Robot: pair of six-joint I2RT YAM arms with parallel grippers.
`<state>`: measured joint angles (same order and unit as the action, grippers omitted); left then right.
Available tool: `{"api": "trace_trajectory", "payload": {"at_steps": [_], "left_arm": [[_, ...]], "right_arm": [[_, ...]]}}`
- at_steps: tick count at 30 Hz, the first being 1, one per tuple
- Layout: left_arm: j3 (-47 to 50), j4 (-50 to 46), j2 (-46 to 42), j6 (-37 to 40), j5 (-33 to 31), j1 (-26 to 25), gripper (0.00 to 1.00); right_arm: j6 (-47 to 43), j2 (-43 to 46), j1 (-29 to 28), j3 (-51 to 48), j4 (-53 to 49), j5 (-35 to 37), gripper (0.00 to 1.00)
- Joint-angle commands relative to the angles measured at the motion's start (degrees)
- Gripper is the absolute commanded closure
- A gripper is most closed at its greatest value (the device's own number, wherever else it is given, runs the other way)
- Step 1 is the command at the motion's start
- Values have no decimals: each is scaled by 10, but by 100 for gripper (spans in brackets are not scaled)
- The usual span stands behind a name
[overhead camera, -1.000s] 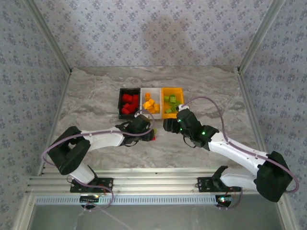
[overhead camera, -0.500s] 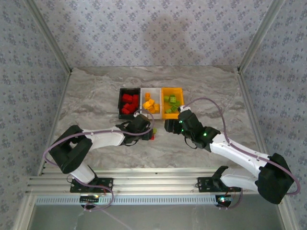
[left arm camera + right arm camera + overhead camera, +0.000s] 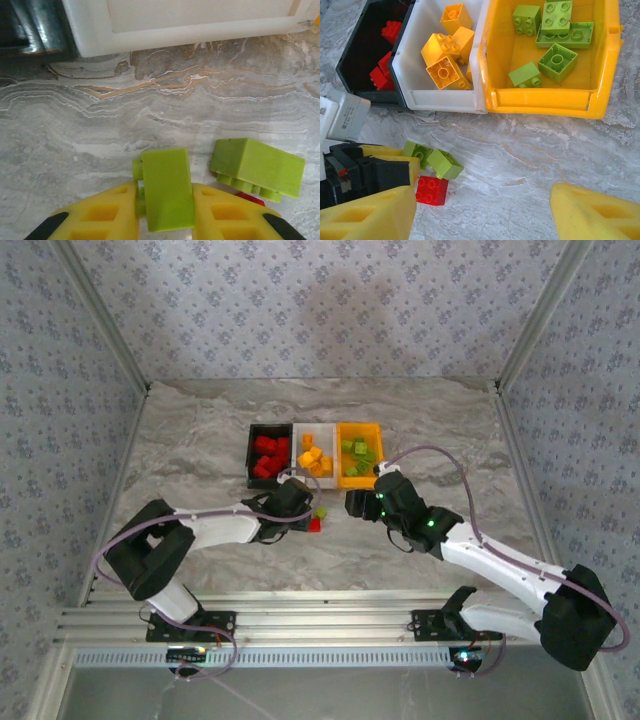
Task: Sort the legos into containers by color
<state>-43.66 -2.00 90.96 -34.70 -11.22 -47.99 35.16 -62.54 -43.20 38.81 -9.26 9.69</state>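
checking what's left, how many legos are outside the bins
3: one green lego between the left fingers, a second green lego beside it, a red lego by that; arms may hide more.

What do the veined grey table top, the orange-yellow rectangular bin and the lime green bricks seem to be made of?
Veined grey table top: marble or a marble-print laminate, I cannot tell which; flowing veins, soft sheen.
Orange-yellow rectangular bin: moulded plastic, glossy; smooth walls with bright highlights.
Lime green bricks: hard plastic, satin finish; crisp studs, even colour.
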Motion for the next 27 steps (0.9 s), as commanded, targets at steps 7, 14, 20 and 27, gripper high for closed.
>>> {"api": "trace_trajectory", "payload": {"at_steps": [7, 14, 20, 27], "left_arm": [[-53, -86, -93, 20, -14, -20, 79], [-217, -107, 0, 57, 16, -34, 79], [-391, -131, 150, 92, 34, -29, 79], [-564, -185, 284, 101, 46, -21, 76]], "right_arm": [[23, 20, 10, -18, -14, 21, 27], [61, 45, 24, -53, -53, 33, 27], [88, 82, 24, -91, -86, 37, 27], [92, 126, 24, -114, -105, 31, 27]]}}
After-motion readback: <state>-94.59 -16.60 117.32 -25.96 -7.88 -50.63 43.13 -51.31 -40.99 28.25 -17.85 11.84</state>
